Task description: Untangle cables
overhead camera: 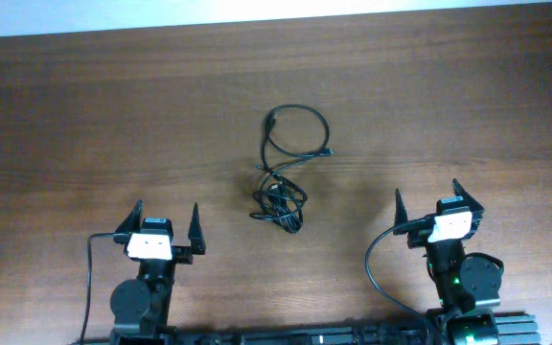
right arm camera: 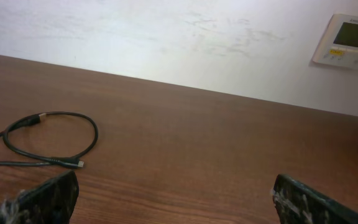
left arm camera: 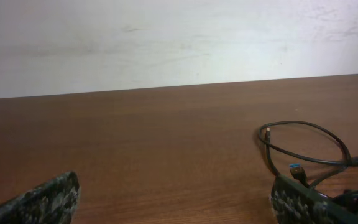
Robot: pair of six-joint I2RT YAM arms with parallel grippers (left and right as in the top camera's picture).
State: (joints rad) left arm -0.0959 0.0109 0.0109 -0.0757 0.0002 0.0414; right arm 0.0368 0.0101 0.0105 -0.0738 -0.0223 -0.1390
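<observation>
The cables (overhead camera: 284, 171) lie in the middle of the wooden table: a wide loop at the far end and a tight knotted bundle (overhead camera: 280, 203) nearer me. In the left wrist view the loop (left arm camera: 306, 144) lies ahead to the right, with a blue-tipped plug (left arm camera: 297, 168) by my right finger. In the right wrist view the loop (right arm camera: 51, 140) lies ahead to the left. My left gripper (overhead camera: 166, 222) is open and empty, left of and nearer than the bundle. My right gripper (overhead camera: 427, 199) is open and empty, to its right.
The brown wooden table (overhead camera: 113, 115) runs to a white wall at the back. A wall controller panel (right arm camera: 348, 40) shows in the right wrist view. The thicker arm wires (overhead camera: 377, 273) curl beside each arm base at the near edge.
</observation>
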